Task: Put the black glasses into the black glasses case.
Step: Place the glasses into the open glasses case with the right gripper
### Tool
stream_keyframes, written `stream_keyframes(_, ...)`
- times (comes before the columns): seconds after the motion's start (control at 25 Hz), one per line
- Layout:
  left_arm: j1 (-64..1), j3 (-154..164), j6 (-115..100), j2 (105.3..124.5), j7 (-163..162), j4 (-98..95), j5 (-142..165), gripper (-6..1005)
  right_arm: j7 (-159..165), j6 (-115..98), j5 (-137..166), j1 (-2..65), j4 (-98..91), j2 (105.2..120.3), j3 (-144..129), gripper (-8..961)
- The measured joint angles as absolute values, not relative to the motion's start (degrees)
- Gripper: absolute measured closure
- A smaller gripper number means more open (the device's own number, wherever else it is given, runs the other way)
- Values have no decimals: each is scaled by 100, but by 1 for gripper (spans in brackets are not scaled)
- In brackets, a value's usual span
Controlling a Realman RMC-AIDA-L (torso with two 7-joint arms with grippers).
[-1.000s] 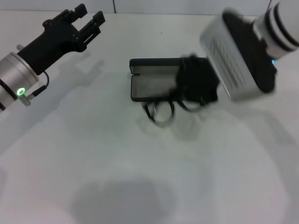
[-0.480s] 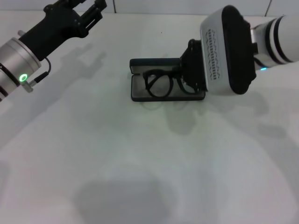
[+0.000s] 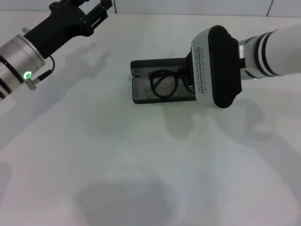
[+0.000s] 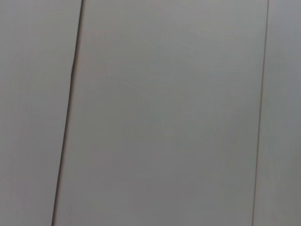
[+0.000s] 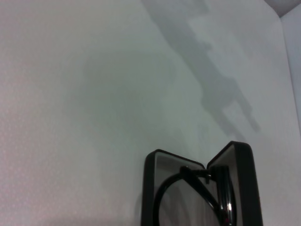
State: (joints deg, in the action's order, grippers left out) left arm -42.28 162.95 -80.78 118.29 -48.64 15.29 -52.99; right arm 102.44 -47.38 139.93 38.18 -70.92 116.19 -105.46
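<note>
The black glasses case (image 3: 141, 90) lies open in the middle of the table, its lid (image 3: 153, 64) standing at the far side. The black glasses (image 3: 163, 85) are down inside its grey-lined tray, one lens showing, their right end hidden under my right gripper (image 3: 190, 77). That gripper is at the case's right end, mostly hidden by its wrist housing (image 3: 214, 66), and holds the glasses. The right wrist view shows the case (image 5: 150, 188) with the glasses (image 5: 200, 188) in it. My left gripper (image 3: 89, 5) is open and raised at the far left.
The white table (image 3: 141, 165) spreads around the case, with arm shadows on it. The left wrist view shows only plain grey panels (image 4: 164, 113).
My right gripper has carried the glasses from in front of the case up and into its tray. The left arm has drifted slightly farther back.
</note>
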Motion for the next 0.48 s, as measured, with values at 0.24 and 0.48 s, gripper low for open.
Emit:
stream_keyframes(0.24,-4244,16295,-8072,11829,-4846,1529,-5280,448,10258,-4316,14005,3809,-6920,11619,-10827,882)
stream_keyframes(0.48,-4263,16295,-8068,11823,-4844,1529,-5266,448,10451,-4020,14058,3806,-6832,11619,-11111,877)
